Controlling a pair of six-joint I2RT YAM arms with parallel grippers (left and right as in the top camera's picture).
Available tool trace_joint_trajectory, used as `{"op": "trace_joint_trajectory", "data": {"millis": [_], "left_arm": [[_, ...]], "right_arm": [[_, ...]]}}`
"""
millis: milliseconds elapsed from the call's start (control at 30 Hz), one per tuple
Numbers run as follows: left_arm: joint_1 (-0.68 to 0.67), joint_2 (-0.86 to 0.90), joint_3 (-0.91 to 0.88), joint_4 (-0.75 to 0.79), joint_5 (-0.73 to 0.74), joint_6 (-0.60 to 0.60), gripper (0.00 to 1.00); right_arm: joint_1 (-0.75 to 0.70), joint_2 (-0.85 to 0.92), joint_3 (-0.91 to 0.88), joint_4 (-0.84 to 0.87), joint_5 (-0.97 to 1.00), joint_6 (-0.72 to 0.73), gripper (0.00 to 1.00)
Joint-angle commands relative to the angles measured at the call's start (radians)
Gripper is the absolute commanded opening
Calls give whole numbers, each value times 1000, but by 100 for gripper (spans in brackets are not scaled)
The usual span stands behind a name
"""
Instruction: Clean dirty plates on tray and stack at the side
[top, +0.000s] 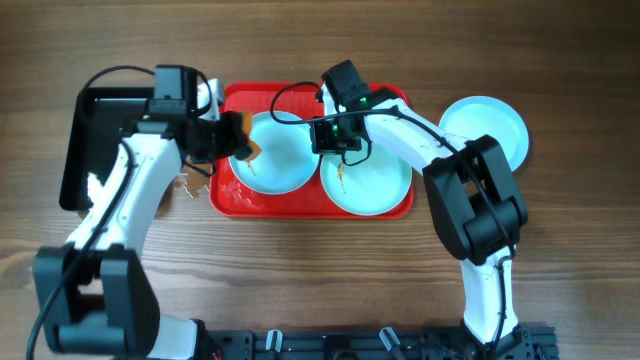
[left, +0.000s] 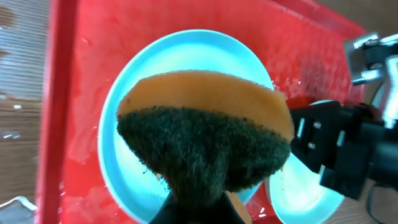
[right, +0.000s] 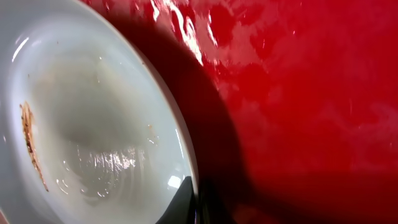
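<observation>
Left pincer (top: 222, 135) clamped on sponge (left: 205, 118), over the left plate (top: 285, 160) at its 10 o'clock edge. Right pincer (right: 191, 200) closed on the rim of the left plate, brown smear (right: 30, 140) inside. Both plates sit on the red tray (top: 300, 203). Third plate (top: 490, 125) sits on the tabletop (top: 320, 280), 3 o'clock of the tray.

**Bright above, blurred up close**

The overhead view is bright and sharp, with faint shadows on the table (top: 320, 280). In the left wrist view the sponge (left: 205, 124) looks soft, too near. In the right wrist view white glare streaks the tray (right: 298, 93); a dark shadow hugs the plate (right: 93, 124).
</observation>
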Motion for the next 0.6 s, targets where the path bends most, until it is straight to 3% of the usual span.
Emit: {"op": "trace_joint_trajectory", "data": {"millis": [0,200,567], "left_arm": [[-37,74,2,19,16,-43,4],[-84,180,2,39,16,-117,4],[-101,216,2,50,-47,-118,4]], "right_arm": [[0,-26,20,-31,38,-1,4],[9,-26,19,-45,107,0,4],[112,-26,19,14,214,3,4]]}}
